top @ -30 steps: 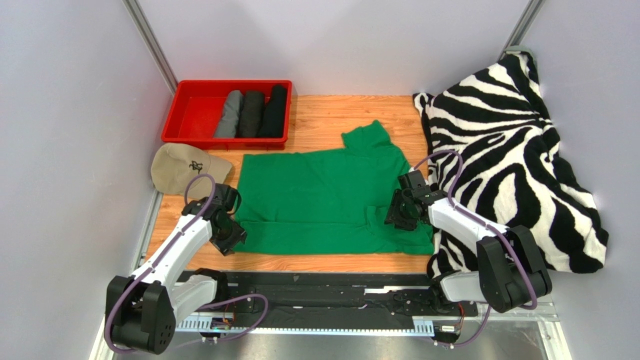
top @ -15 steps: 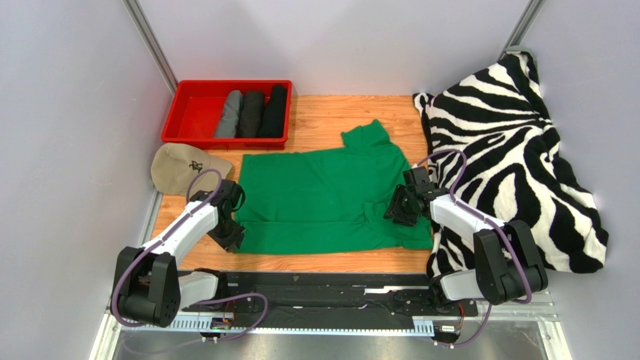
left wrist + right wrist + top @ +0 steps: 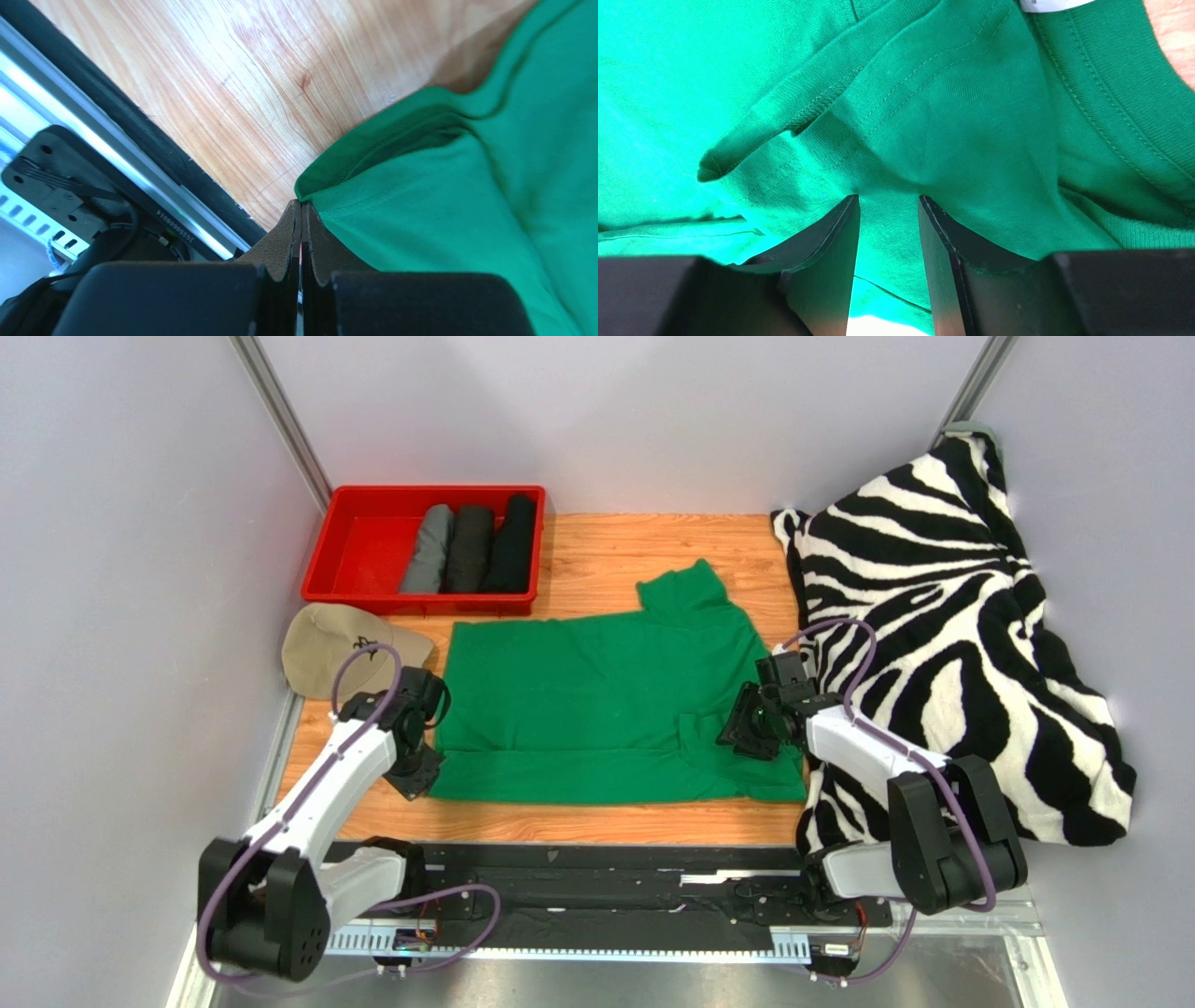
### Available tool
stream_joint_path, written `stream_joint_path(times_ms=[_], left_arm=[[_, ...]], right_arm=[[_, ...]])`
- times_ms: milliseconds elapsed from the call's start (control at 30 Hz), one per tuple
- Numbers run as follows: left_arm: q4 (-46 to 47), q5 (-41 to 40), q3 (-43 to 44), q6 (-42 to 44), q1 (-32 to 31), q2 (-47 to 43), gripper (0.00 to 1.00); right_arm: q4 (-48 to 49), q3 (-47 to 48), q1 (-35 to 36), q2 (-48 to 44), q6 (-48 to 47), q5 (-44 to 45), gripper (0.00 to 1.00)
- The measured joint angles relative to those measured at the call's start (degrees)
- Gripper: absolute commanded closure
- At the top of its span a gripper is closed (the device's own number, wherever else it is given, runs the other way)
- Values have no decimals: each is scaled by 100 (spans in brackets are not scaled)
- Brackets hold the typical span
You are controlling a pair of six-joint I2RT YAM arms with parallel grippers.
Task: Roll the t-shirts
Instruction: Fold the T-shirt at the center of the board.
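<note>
The bright green t-shirt (image 3: 589,700) lies spread on the wooden table (image 3: 603,546), one sleeve pointing to the back. My left gripper (image 3: 415,773) is shut, its tips pinching the shirt's near left corner (image 3: 330,189); in the left wrist view the left gripper (image 3: 302,204) shows no gap. My right gripper (image 3: 744,735) sits on the shirt's near right part. In its wrist view the right gripper (image 3: 887,199) has its jaws partly apart, with green cloth (image 3: 934,105) beneath them. One grey rolled t-shirt (image 3: 429,549) and two black ones (image 3: 470,546) (image 3: 515,543) lie in the red bin (image 3: 358,546).
A beige cap (image 3: 330,647) lies left of the shirt, just behind the left gripper. The zebra-striped blanket (image 3: 954,616) is heaped along the right side, touching the shirt's right edge. A black and metal rail (image 3: 140,168) runs along the table's near edge. Grey walls close in left, right and back.
The left gripper shut on the shirt's near left corner. The shirt's near edge has shifted slightly away from the table's front. The right gripper barely moved.
</note>
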Motion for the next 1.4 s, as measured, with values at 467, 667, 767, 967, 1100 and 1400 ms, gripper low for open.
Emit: stream_joint_path(times_ms=[467, 667, 767, 967, 1100, 1400], left_arm=[[-758, -212, 472, 83, -4, -590, 62], [-695, -210, 892, 632, -2, -144, 52], [-354, -92, 1169, 1060, 0, -15, 56], [1102, 446, 1775, 2046, 0, 949, 58], [2044, 686, 2282, 2767, 0, 1974, 58], [2922, 826, 3716, 3888, 0, 3654, 56]], right_arm=[[-129, -507, -199, -680, 254, 9, 56], [-380, -573, -835, -872, 203, 37, 57], [-535, -542, -846, -922, 146, 109, 57], [-1141, -101, -579, -1113, -131, 275, 56], [-1145, 643, -455, -973, -385, 319, 55], [-774, 3110, -533, 1180, -551, 337, 56]])
